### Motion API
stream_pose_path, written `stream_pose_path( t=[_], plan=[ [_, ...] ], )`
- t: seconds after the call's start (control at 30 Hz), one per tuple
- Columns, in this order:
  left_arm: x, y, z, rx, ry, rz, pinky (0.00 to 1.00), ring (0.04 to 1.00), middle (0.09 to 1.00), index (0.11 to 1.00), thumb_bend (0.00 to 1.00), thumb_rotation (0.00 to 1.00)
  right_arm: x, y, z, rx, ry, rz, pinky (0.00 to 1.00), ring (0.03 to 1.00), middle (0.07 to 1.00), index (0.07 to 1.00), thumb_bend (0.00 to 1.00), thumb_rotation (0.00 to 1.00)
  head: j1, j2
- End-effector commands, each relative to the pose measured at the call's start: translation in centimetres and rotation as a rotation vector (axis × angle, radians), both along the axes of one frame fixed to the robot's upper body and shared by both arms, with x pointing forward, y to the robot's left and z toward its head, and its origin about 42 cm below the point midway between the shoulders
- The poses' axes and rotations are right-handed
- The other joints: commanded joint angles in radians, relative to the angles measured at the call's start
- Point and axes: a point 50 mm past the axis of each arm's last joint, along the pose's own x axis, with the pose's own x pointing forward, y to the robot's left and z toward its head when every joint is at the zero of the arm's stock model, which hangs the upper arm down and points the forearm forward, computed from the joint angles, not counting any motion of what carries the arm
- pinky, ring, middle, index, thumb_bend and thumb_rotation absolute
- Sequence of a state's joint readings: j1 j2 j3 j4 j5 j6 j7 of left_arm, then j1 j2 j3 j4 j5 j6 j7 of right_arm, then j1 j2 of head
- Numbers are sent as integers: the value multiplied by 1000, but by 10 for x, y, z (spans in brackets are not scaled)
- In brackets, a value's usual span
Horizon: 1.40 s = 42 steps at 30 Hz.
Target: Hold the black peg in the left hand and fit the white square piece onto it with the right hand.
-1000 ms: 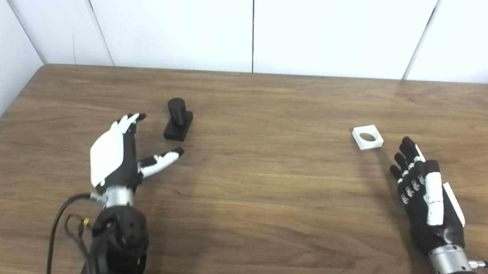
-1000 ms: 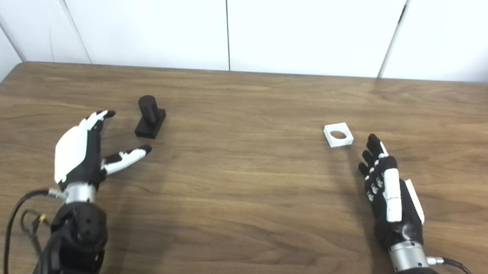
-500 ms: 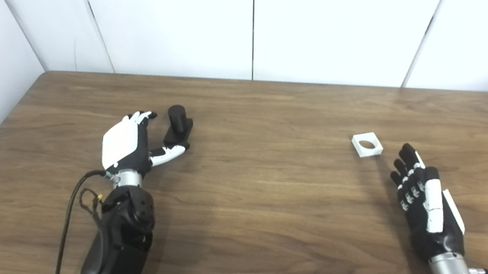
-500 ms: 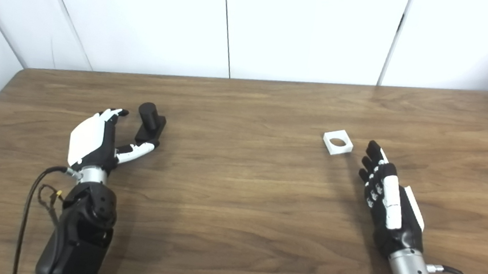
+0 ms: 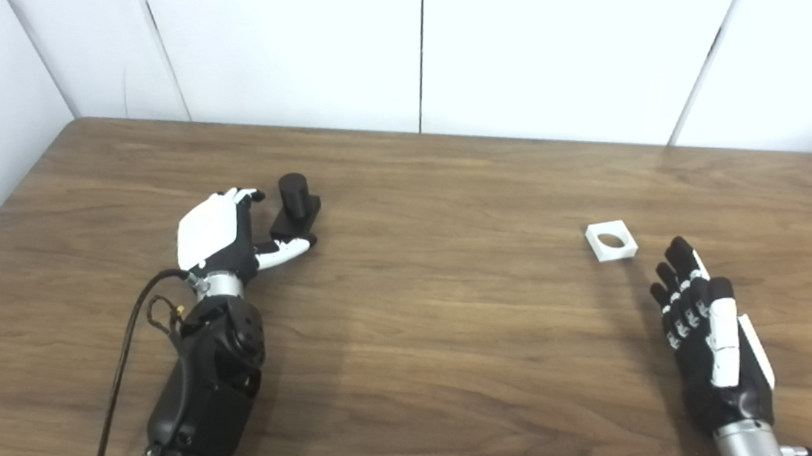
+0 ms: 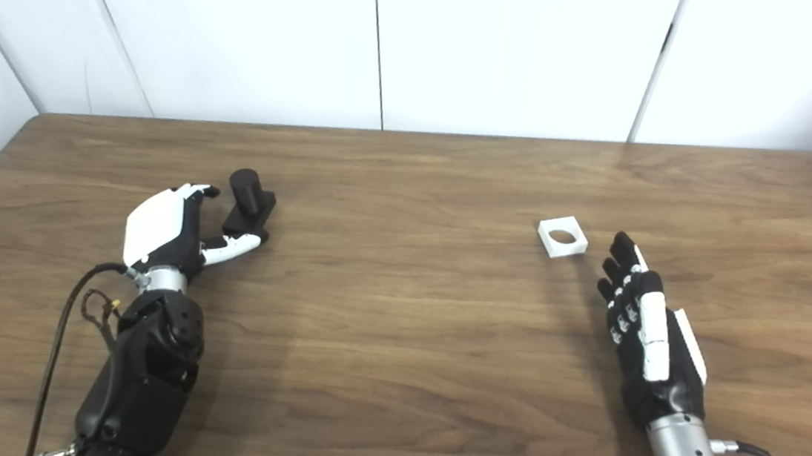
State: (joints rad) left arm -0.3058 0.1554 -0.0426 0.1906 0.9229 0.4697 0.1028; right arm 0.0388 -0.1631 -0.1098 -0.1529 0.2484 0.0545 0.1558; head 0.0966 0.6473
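Left hand [image 5: 221,234] lay spread beside the black peg [image 5: 296,208], thumb under the peg's near end and fingers at its left side; whether either touched the peg could not be made out. The peg stood upright on its base on the wooden table [image 5: 442,321]. Right hand [image 5: 709,332] hovered edge-on, fingers extended and holding nothing, near the white square piece [image 5: 610,240], which lay flat, hole upward, well apart from the peg.
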Motion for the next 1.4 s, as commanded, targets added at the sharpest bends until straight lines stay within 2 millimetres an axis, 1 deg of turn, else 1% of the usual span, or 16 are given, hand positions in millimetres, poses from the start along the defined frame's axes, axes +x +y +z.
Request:
stream_pose_path(
  t=[0.0, 0.13, 0.27, 0.53, 0.83, 1.03, 1.13, 1.37],
  plan=[
    [17, 2, 28, 56, -91, 9, 954, 976, 926, 812, 812, 515, 3, 2, 3, 14, -45, 0, 1000, 1000, 1000, 967, 571, 1000, 1, 3],
    [19, 1, 27, 68, -92, 9, 953, 981, 926, 792, 812, 509, 3, 3, 4, 15, -44, -2, 1000, 1000, 1000, 967, 590, 1000, 1, 3],
    [19, -1, 26, 62, -86, 8, 955, 985, 927, 774, 815, 495, 3, 3, 5, 12, -46, 4, 1000, 1000, 1000, 975, 581, 1000, 0, 4],
    [19, -7, 25, 68, -94, -1, 952, 977, 920, 765, 822, 519, 0, 2, 5, 16, -47, 12, 1000, 1000, 1000, 980, 571, 1000, 1, 8],
    [17, -11, 25, 65, -101, 7, 936, 974, 914, 755, 789, 485, 1, 1, 5, 12, -46, 21, 1000, 1000, 1000, 978, 581, 1000, 4, 12],
    [16, -20, 24, 51, -103, 17, 936, 964, 909, 758, 796, 481, 2, 4, 5, 7, -36, 16, 1000, 1000, 1000, 973, 594, 1000, 6, 13],
    [17, -24, 21, 49, -107, 20, 924, 955, 899, 741, 791, 458, 2, 4, 6, -1, -40, 28, 1000, 1000, 1000, 977, 592, 1000, 6, 16],
    [20, -22, 17, 57, -102, 22, 916, 954, 890, 713, 775, 441, 1, -2, 7, -9, -38, 27, 1000, 1000, 1000, 977, 614, 1000, 3, 14]
  ],
)
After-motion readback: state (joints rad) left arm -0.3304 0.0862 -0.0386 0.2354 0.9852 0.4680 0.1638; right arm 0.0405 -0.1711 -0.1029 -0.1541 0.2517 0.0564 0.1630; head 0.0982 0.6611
